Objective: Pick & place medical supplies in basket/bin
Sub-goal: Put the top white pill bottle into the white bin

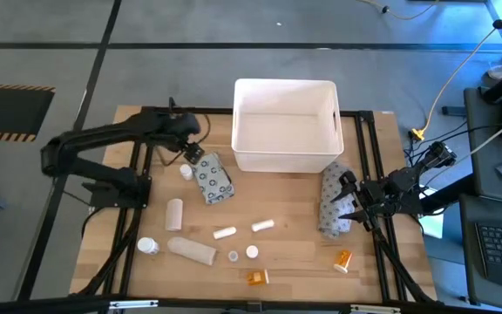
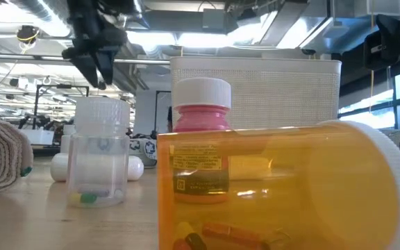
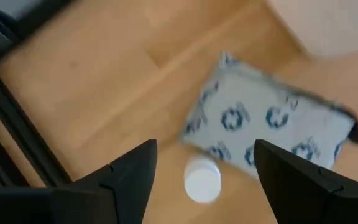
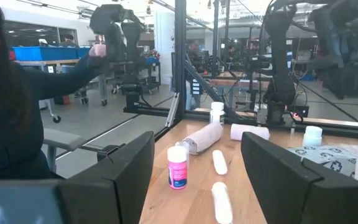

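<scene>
I'm holding the left gripper (image 1: 193, 153) above the table's left half, fingers spread and gripping nothing, hanging over a small white bottle (image 3: 202, 180) that is lying just beside a grey packet printed with circles (image 1: 213, 180). The white tub (image 1: 286, 124) is sitting at the table's far middle, and I'm seeing nothing inside it. The right gripper (image 1: 349, 202) is waiting at the right edge, fingers apart, next to a second grey packet (image 1: 332, 199). White rolls (image 1: 191, 249) are lying loose and small capped bottles are standing across the near side, with two orange pill bottles (image 1: 343, 260) near the front edge. A person (image 4: 5, 112) is showing beyond the table.
</scene>
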